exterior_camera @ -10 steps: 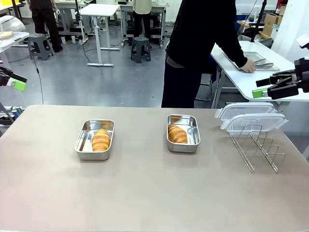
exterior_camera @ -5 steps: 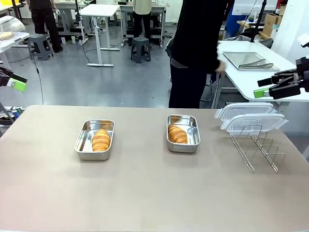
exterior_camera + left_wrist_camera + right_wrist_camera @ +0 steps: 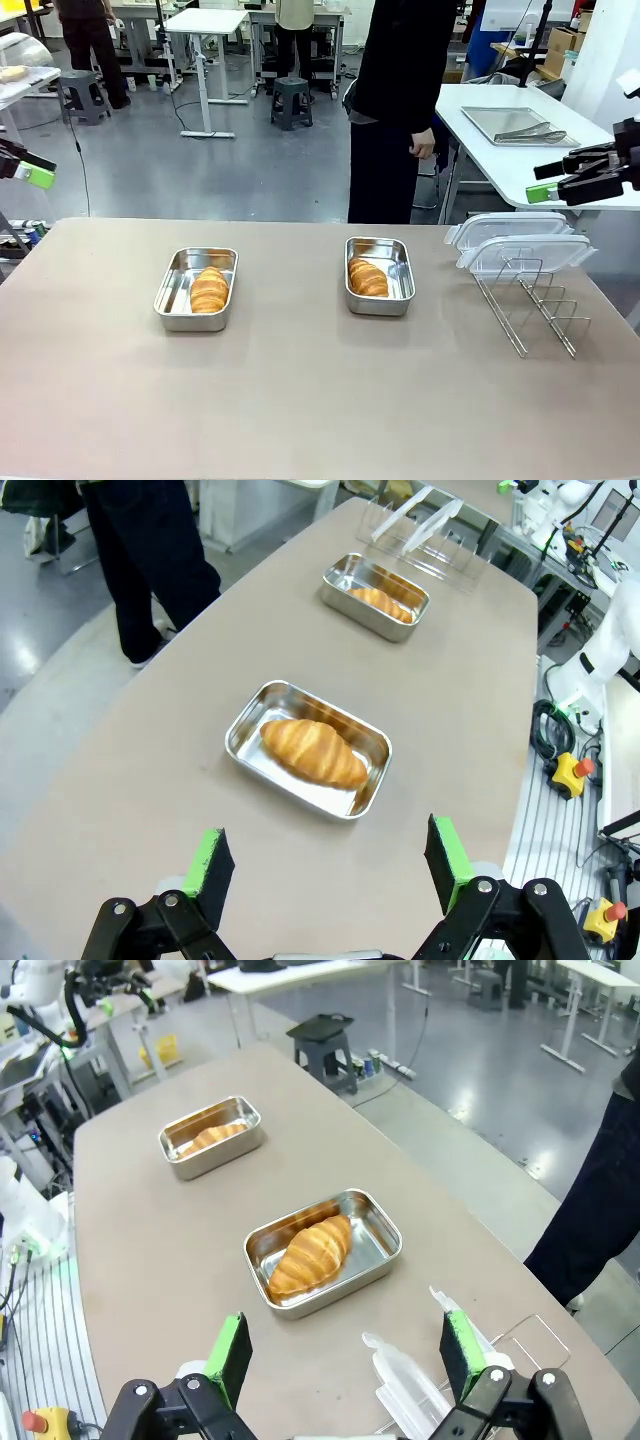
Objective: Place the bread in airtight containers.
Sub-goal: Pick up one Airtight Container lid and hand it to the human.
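Front view: on the beige table point(image 3: 300, 400) two small, shiny, rectangular steel pans stand well apart, both uncovered. The left pan point(image 3: 175, 290) holds the left croissant point(image 3: 209, 289), golden-brown and ridged. The right pan point(image 3: 399, 275) holds the right croissant point(image 3: 367, 278). Two clear, white-rimmed plastic lids point(image 3: 520, 245) rest on a wire rack point(image 3: 535, 305) at the table's right end. The left gripper point(image 3: 30, 168) hangs off the table's left edge and the right gripper point(image 3: 547, 181) above the lids, both released and empty. A person point(image 3: 400, 100) in dark clothes stands beyond the far edge.

Left wrist view: the left gripper point(image 3: 328, 858) has its green pads spread wide, gripping nothing. The left pan point(image 3: 240, 742) with the left croissant point(image 3: 313, 751) lies ahead of it, and the right pan point(image 3: 345, 580) farther on.

Right wrist view: the right gripper point(image 3: 345, 1345) is likewise released. The right pan point(image 3: 385, 1245) with the right croissant point(image 3: 310, 1252) lies ahead, and the lids point(image 3: 410, 1380) are near the pads.
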### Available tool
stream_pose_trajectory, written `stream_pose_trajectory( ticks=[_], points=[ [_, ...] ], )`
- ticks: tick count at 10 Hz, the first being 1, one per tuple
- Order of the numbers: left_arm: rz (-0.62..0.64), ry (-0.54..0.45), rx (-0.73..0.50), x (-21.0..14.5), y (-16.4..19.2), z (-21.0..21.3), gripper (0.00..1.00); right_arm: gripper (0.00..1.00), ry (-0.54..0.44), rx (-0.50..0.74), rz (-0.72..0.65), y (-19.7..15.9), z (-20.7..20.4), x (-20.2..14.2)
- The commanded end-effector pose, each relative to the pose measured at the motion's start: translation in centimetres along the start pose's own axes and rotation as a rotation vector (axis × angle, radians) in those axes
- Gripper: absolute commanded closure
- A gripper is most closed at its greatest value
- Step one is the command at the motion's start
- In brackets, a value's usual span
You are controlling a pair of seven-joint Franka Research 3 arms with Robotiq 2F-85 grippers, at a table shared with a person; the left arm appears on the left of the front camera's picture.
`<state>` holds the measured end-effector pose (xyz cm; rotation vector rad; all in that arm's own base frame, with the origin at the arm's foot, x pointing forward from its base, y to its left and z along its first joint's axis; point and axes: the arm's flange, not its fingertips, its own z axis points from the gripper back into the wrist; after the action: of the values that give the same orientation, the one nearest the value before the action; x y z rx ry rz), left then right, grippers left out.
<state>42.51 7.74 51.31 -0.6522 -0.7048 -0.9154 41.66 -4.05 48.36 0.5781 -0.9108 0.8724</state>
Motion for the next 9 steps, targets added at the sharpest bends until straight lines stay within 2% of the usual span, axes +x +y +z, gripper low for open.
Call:
stream_pose_trajectory(
  ticks=[1, 2, 4, 5, 7, 9],
  points=[
    [-0.016, -0.006, -0.007, 0.0, -0.1, 0.1, 0.00, 0.00, -0.001, -0.002, 0.000, 0.0, 0.0, 0.0],
    [-0.016, -0.006, -0.007, 0.0, -0.1, 0.1, 0.00, 0.00, 0.088, -0.030, 0.123, 0.3, -0.5, 0.8],
    [-0.016, -0.006, -0.007, 0.0, -0.1, 0.1, 0.00, 0.00, 0.315, -0.184, 0.392, 1.3, -1.9, 1.8],
    [-0.016, -0.006, -0.007, 0.0, -0.1, 0.1, 0.00, 0.00, 0.421, -0.185, 0.521, 1.9, -2.6, 1.8],
    [-0.016, -0.006, -0.007, 0.0, -0.1, 0.1, 0.00, 0.00, 0.601, -0.196, 0.652, 2.7, -3.4, 1.8],
    [-0.016, -0.006, -0.007, 0.0, -0.1, 0.1, 0.00, 0.00, 0.729, -0.186, 0.671, 2.2, -4.2, 1.7]
  ],
)
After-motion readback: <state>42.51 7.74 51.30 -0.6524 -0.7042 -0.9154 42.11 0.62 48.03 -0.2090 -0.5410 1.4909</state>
